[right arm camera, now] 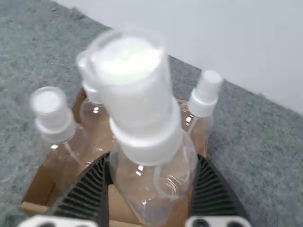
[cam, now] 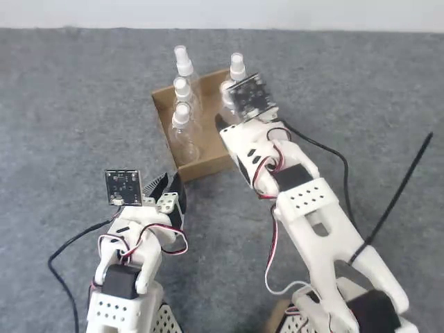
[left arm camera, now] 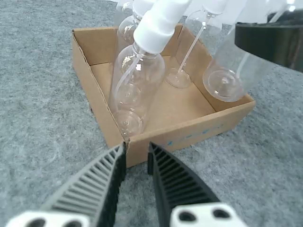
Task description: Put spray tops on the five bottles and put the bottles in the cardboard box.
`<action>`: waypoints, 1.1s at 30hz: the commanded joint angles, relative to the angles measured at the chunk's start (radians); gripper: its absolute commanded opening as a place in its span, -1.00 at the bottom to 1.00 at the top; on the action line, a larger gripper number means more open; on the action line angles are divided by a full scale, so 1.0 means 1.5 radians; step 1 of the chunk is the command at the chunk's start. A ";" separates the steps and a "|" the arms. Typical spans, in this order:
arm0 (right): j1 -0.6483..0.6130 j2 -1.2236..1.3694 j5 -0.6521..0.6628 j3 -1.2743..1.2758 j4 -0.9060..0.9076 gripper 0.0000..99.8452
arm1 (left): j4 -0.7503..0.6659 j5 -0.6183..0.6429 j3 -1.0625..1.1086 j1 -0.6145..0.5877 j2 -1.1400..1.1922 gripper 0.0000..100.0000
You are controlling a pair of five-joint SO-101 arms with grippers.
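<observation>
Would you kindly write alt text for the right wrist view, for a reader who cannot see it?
The right gripper holds a clear bottle with a white spray top over the cardboard box; three more capped bottles stand in the box behind it.

Everything I work over is a grey carpet (cam: 62,90), a short felted nap mottled lighter and darker, and it spreads to both sides and away to the far edge of what I can see. There it meets a plain white wall (cam: 312,14), smooth and pale, whose foot runs as a straight line across the top of the high view and on a slant behind my right wrist view. The light is soft and even, laying only faint, blurred shadows on the grey.
</observation>
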 commanded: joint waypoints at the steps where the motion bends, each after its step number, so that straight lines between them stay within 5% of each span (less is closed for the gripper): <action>1: 0.029 0.010 -0.039 -0.051 -0.040 -0.86 | 0.003 -0.007 -0.009 -0.002 -0.008 -0.86; 33: 0.039 0.217 -0.038 -0.059 -0.164 -0.86 | 0.004 -0.007 -0.009 -0.002 -0.007 -0.86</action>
